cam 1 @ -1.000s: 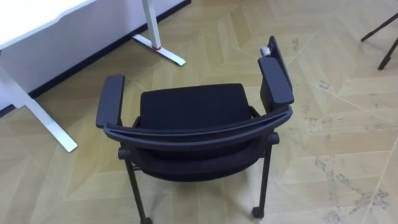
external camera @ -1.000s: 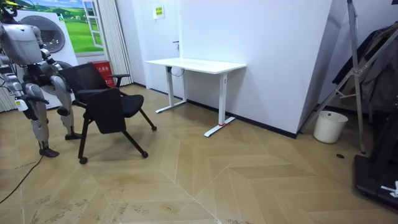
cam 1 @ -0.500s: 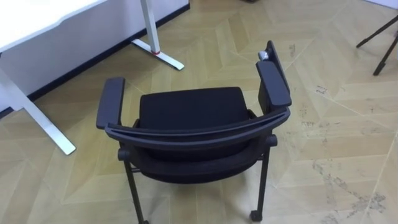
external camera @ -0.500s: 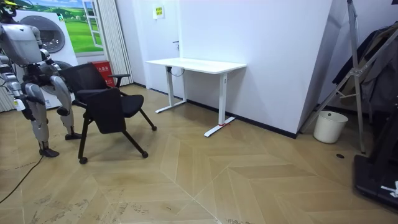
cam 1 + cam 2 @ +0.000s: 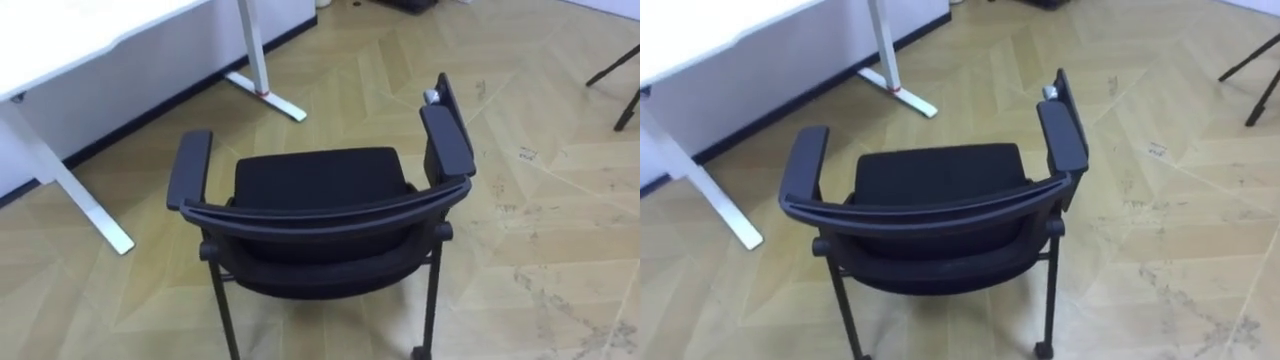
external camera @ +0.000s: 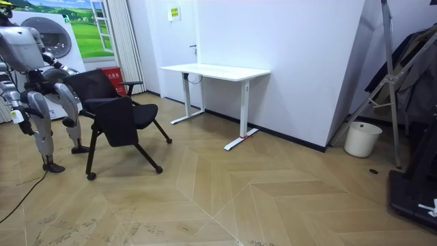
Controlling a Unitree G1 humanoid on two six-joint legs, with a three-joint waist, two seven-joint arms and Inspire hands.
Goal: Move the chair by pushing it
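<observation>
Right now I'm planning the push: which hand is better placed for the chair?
Right, probably: the desk stands ahead-left of the chair, so the right hand on the backrest's right end would steer it there.

You lose the chair [image 5: 318, 190] below its seat: the front legs are hidden under it, and in the left eye view the rear legs are cut at the lower edge. Beyond the chair, the white desk [image 5: 60, 35] runs off the top and left edges. In the room view, behind the chair, the right hand [image 6: 18, 117] and left hand [image 6: 67, 122] are too small to read.
</observation>
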